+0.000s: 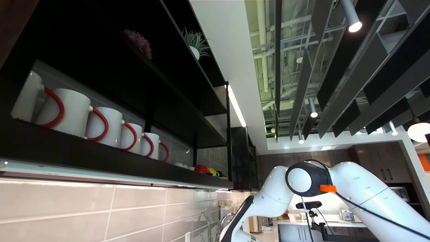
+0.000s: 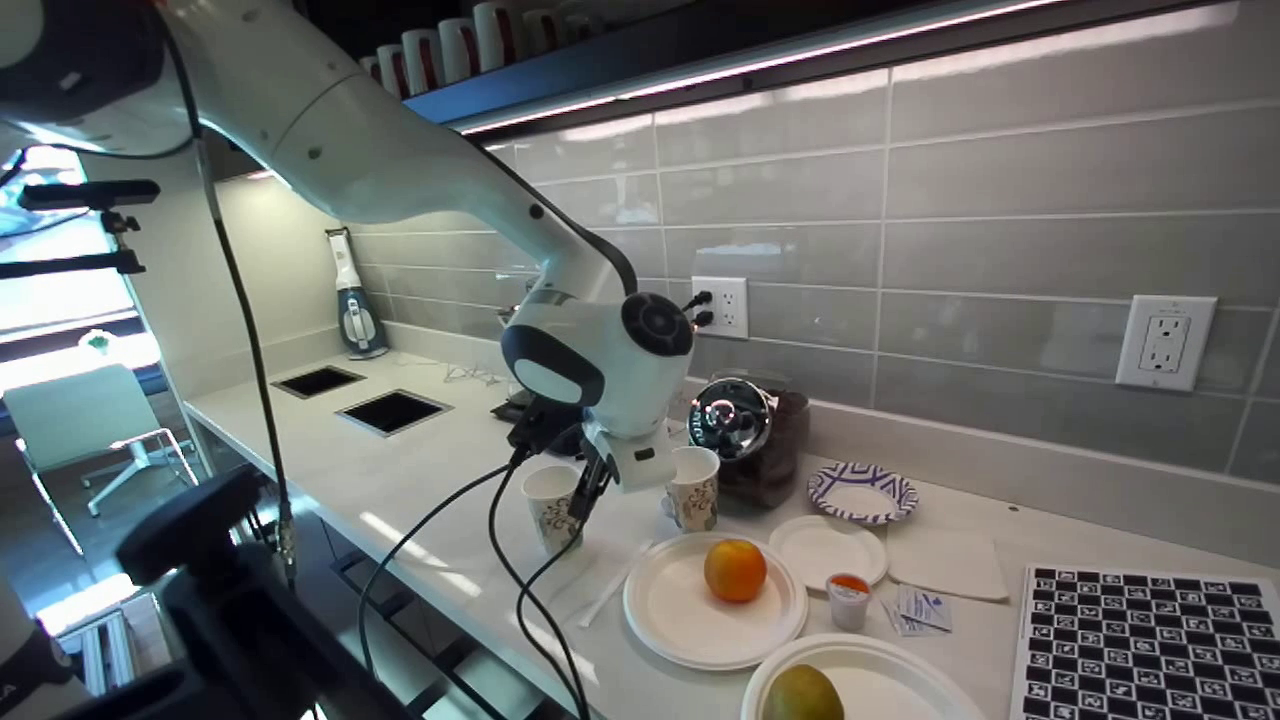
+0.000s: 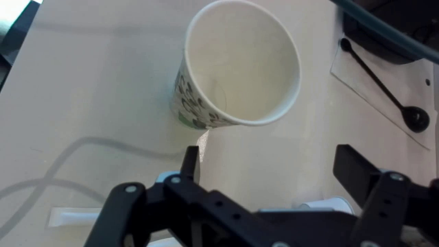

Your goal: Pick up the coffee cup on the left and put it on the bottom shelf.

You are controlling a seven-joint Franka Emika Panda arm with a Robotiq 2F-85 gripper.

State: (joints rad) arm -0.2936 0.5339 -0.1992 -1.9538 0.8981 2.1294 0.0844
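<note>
An orange (image 2: 735,571) sits on a plate (image 2: 670,605); a checkered board (image 2: 1145,640) lies on the table (image 2: 470,450), a black spoon (image 3: 415,118) on paper (image 3: 411,82).

We've got a light strip (image 2: 760,65) glaring off tiles (image 2: 1000,170), window (image 2: 50,295) blown out, upper shelves (image 1: 141,87) near-black; in the wrist view, soft curved shadows (image 3: 103,141) cross the counter (image 3: 120,79).

1. Arches the arm (image 2: 400,160) over a raised elbow (image 1: 299,179) in an exterior view.
2. Slopes from there down to the wrist (image 2: 620,360).
3. Holds the gripper (image 3: 269,161) pointing downward, with fingers (image 3: 355,171) spread wide apart.
</note>
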